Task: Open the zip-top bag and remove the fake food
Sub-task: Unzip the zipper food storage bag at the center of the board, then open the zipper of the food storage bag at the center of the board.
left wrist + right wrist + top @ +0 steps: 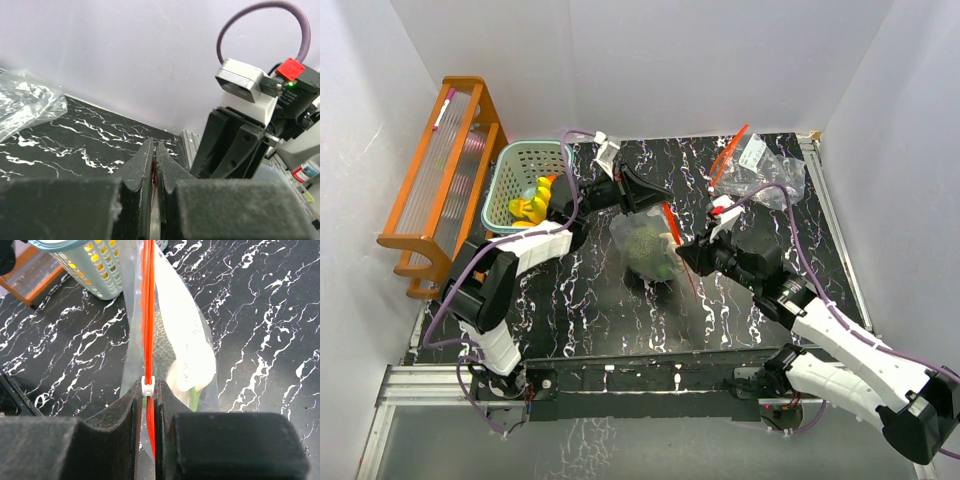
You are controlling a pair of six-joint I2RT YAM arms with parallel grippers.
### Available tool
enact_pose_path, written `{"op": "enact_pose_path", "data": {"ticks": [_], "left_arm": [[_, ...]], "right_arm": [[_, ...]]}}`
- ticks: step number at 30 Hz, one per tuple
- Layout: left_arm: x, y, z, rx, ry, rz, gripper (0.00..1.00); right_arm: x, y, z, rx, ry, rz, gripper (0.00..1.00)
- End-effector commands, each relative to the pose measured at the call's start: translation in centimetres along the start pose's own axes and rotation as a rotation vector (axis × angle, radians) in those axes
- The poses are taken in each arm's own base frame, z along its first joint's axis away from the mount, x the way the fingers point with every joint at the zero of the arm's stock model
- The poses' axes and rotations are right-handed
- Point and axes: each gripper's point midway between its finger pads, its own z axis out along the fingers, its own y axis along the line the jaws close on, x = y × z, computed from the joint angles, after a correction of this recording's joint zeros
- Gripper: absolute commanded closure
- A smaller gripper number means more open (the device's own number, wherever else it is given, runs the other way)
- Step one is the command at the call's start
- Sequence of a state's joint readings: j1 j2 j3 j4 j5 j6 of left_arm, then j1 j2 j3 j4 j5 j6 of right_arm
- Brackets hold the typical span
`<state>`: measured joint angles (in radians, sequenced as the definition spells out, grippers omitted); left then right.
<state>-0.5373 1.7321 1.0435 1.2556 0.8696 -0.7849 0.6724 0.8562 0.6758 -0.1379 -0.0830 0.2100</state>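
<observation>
The clear zip-top bag [642, 245] with a red zip strip hangs over mid-table, with pale greenish fake food [655, 258] inside. My left gripper [655, 200] is shut on the bag's far top edge; in the left wrist view a sliver of red strip shows between the fingertips of the gripper [154, 146]. My right gripper [682, 250] is shut partway along the strip. In the right wrist view the gripper [148, 386] pinches the white zip slider [147, 388], and a netted green piece [162, 342] and a pale piece [192, 350] show through the bag. A yellow banana bunch [532, 206] lies in the teal basket [520, 160].
A second, empty zip-top bag [765, 165] lies at the back right, and shows in the left wrist view [25, 105]. An orange wooden rack [440, 180] stands along the left wall beside the basket. The basket's corner shows in the right wrist view [95, 262].
</observation>
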Motion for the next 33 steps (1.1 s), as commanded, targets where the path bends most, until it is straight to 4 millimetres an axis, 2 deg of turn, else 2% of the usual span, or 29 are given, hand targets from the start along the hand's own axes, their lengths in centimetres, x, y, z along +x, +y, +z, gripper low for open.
{"op": "enact_pose_path", "data": {"ticks": [1,9,14,17,19,22,23,25,27,29,33], "left_arm": [[-7.5,0.5,-1.4,-0.025,-0.193,0.097,1.0],[-11.2,3.3,-2.4,-0.121,-0.288,0.111,1.0],[-13.2,4.5,-2.6,-0.156,-0.328,0.112,1.0],[-13.9,5.6,-3.4,-0.187,-0.367,0.061,1.0],[-13.3,5.6,-3.4,-0.166,-0.358,0.035,1.0],[-11.1,5.9,-3.4,-0.129,-0.328,-0.038,1.0],[-10.4,5.8,-3.6,-0.117,-0.331,-0.06,1.0],[-8.9,6.1,-4.3,-0.116,-0.355,-0.11,1.0],[-7.1,6.2,-4.9,-0.107,-0.37,-0.15,1.0],[-5.5,5.9,-5.2,-0.088,-0.371,-0.187,1.0],[-3.4,5.3,-4.9,-0.063,-0.354,-0.238,1.0]], "right_arm": [[1.4,0.8,-1.0,-0.04,0.024,0.03,0.92],[3.2,0.3,-2.7,-0.016,0.038,0.07,0.92],[4.1,0.3,-3.4,-0.015,0.055,0.085,0.92],[4.1,0.3,-3.9,-0.007,0.052,0.095,0.92],[3.8,0.4,-4.1,-0.013,0.034,0.099,0.92],[3.5,0.2,-4.1,-0.001,0.028,0.098,0.92],[3.5,0.1,-4.1,0.004,0.028,0.098,0.85],[3.3,0.1,-4.0,0.007,0.029,0.089,0.58],[2.7,-0.1,-3.9,0.021,0.015,0.079,0.39],[1.4,-0.6,-4.0,0.051,-0.019,0.068,0.31],[-1.8,-2.1,-3.7,0.156,-0.088,0.042,0.29]]}}
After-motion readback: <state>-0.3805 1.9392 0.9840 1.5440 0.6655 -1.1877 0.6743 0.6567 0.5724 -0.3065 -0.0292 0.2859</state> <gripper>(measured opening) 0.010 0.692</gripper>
